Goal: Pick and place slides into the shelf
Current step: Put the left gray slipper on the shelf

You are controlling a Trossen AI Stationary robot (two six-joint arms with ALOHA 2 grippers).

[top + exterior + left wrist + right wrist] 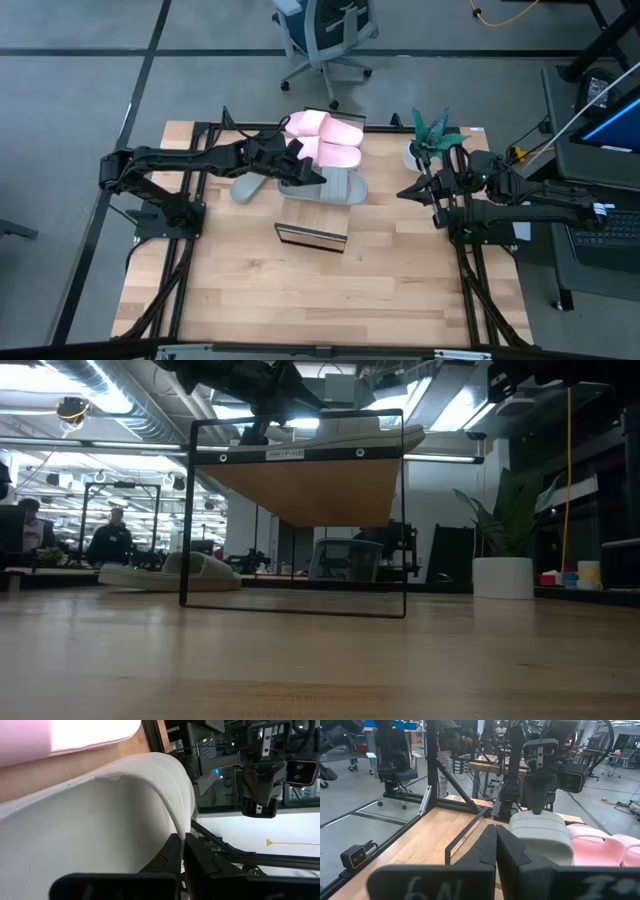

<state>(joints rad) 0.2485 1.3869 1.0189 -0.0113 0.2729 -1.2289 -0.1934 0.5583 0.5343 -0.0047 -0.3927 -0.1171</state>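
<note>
Slides first: two pale pink foam slide sandals [326,139] sit side by side on the far end of the light-wood plank-topped shelf with the dark metal frame [312,228], and a grey-green foam slide sandal [330,186] lies across the shelf just in front of them, touching the nearer pink one. The left gripper [296,163] is right on that grey-green one; in the left wrist view its dark fingers [176,856] are pressed together against the sandal's wide strap edge, so it looks pinched shut on it. The second grey-green foam slide [250,186] is down on the wooden tabletop [400,290], just beside the shelf's left side and under the left arm; the low view shows it lying flat on the table behind the shelf frame. Over on the right side of the table, well apart from the shelf, the right gripper [418,190] hangs with its jaws closed on nothing, pointing toward the shelf. Just behind it there's a small green plant in a white pot [428,140] near the table's far right corner. An office chair [325,35] stands on the floor beyond the table. The low view also catches a person [110,542] way back in the room.
</note>
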